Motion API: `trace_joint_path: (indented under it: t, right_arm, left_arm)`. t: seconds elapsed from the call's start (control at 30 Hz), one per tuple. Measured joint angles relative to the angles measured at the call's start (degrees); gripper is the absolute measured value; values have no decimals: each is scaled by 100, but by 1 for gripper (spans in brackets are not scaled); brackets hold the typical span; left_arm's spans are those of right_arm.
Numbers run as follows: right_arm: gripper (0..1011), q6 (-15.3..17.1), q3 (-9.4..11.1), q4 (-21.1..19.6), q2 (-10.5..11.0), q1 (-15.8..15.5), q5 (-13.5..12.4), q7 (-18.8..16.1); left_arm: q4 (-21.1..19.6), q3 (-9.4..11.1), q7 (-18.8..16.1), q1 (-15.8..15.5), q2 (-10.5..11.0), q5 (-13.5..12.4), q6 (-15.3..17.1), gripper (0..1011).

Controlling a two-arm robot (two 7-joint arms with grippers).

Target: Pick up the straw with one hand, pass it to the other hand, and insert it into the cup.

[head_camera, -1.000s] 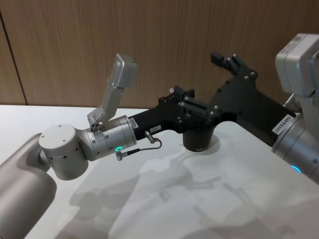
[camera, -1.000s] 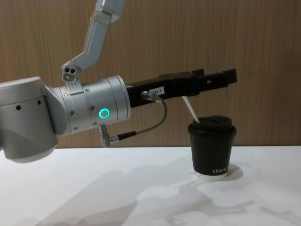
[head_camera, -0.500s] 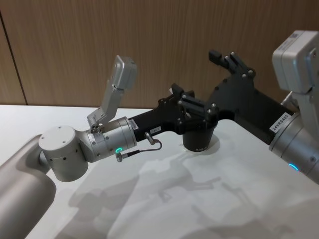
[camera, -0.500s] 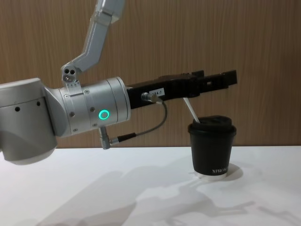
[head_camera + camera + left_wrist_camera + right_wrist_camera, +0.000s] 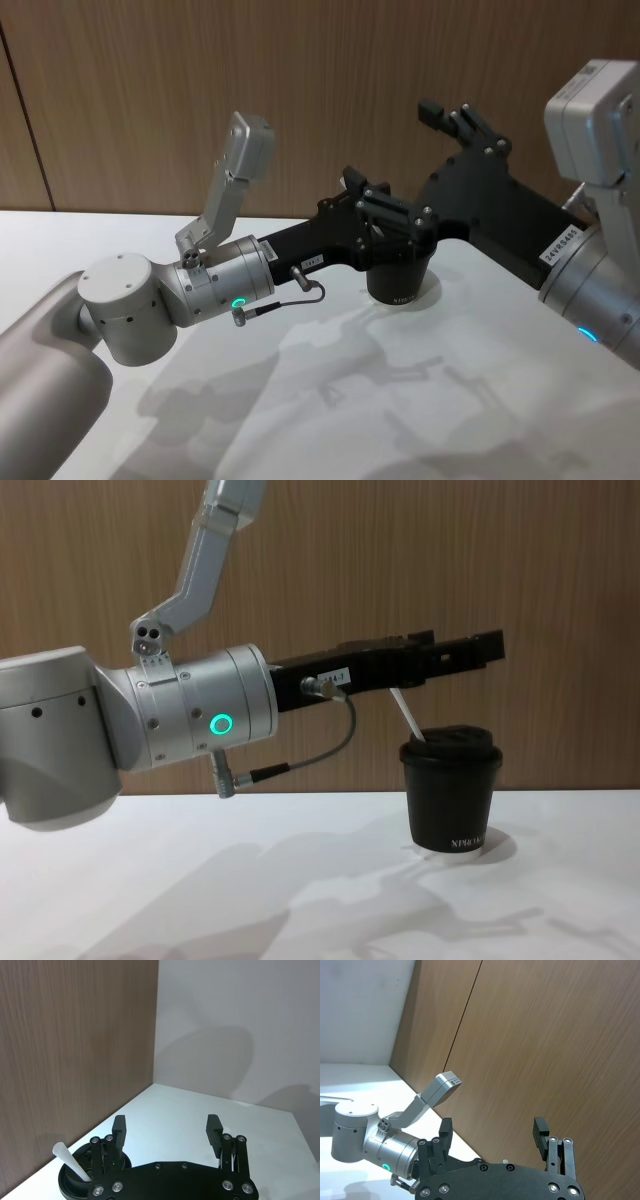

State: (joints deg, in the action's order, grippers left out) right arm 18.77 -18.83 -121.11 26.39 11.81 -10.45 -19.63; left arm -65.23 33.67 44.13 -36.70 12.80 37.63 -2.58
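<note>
The cup (image 5: pixel 451 790) stands upright on the white desk (image 5: pixel 300 900), with the straw (image 5: pixel 405 713) already set into its domed lid and leaning to the robot's left, its upper end rising toward the gripper above. In the left wrist view the straw (image 5: pixel 70 1161) pokes up out of the lid (image 5: pixel 67 1180) just beside one finger, touching nothing that can be made out.

The left gripper (image 5: pixel 455 655), the long black one on the silver wrist with the green ring light (image 5: pixel 221 721), reaches out level above the cup. Its fingers (image 5: pixel 119 1130) are spread wide apart and released, with only bare desk between them. A grey cable (image 5: pixel 300 760) loops below its wrist.

The right gripper (image 5: pixel 455 115) hangs higher, in front of the cup and to its right, seen against the brown wood wall (image 5: pixel 300 90). Its fingers (image 5: pixel 540 1132) also stand wide apart and hold nothing.
</note>
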Motion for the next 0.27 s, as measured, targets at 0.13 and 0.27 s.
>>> trace_joint_path:
  t: [0.13,0.27]
  right_arm:
    - [1001,3,-3,0,-2,2,1,0]
    - [1001,6,-3,0,-4,4,0,0]
  left_arm:
    - [-2,0,-2,2,2,0,1,1003]
    - [-4,0,-5,4,3,0,1,1003]
